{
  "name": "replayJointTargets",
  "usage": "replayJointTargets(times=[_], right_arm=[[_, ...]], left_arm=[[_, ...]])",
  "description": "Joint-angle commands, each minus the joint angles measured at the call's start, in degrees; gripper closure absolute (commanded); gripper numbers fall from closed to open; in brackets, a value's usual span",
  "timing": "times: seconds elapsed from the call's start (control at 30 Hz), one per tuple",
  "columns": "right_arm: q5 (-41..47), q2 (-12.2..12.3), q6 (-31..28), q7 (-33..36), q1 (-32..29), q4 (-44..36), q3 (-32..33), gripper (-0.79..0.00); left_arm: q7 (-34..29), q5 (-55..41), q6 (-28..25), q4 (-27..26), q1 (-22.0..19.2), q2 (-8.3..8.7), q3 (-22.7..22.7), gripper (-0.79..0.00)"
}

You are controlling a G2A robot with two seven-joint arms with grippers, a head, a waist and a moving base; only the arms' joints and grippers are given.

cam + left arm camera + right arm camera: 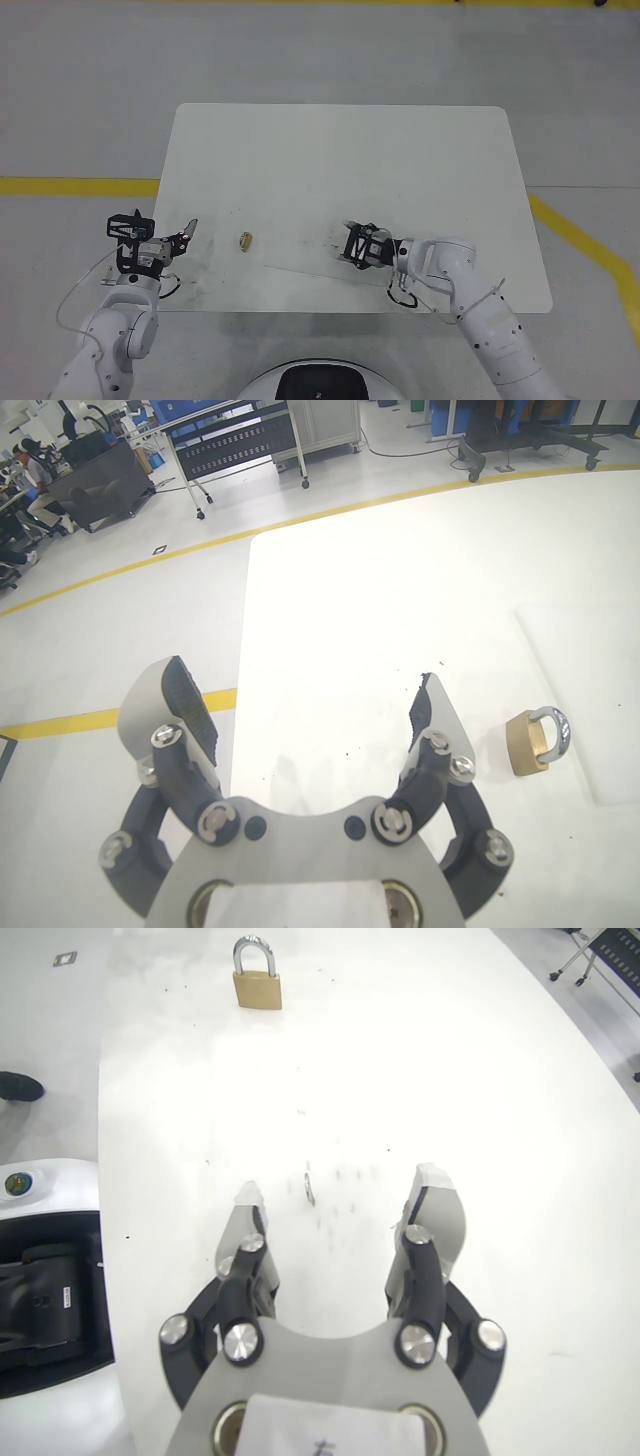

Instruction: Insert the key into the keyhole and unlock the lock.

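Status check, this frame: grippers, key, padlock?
Left gripper open, empty, near brass padlock with silver shackle. Right gripper open, fingers either side of small silver key on white table. Key not yet inserted.

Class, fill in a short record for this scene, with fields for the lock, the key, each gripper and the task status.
Lock: brass padlock standing upright on the white table, shackle closed.
Key: small metal piece on the table, just ahead of the right gripper, apart from the lock.
Left gripper: open, empty, at the table edge near the padlock.
Right gripper: open, empty.
Status: key not yet inserted.
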Motion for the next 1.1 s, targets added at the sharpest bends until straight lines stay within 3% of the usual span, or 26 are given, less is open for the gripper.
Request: replayJointTargets(times=[0.0,0.2,0.33,0.37,0.43,0.73,1.07], right_arm=[[0.3,-0.2,-0.2,1.5,0.9,0.4,-1.3,-0.437],[1.1,-0.5,-1.4,4.5,3.0,1.7,-3.6,-0.372],[1.2,-0.6,-1.0,7.2,4.0,2.3,-4.9,-0.286],[1.3,-0.7,-0.9,7.7,4.2,2.3,-5.3,-0.219],[1.5,-0.7,-0.6,8.3,4.4,2.4,-5.7,0.0],[1.6,-0.4,1.5,7.9,3.8,1.5,-5.2,0.0],[2.7,1.1,1.2,-3.8,-0.1,0.0,0.9,0.0]], left_arm=[[0.0,0.0,0.0,0.0,0.0,0.0,0.0,-0.785],[0.0,0.0,0.0,0.0,0.0,0.0,0.0,-0.785],[0.0,0.0,0.0,0.0,0.0,0.0,0.0,-0.785],[0.0,0.0,0.0,0.0,0.0,0.0,0.0,-0.785],[0.0,0.0,0.0,0.0,0.0,0.0,0.0,-0.785],[0.0,0.0,0.0,0.0,0.0,0.0,0.0,-0.785],[0.0,0.0,0.0,0.0,0.0,0.0,0.0,-0.785]])
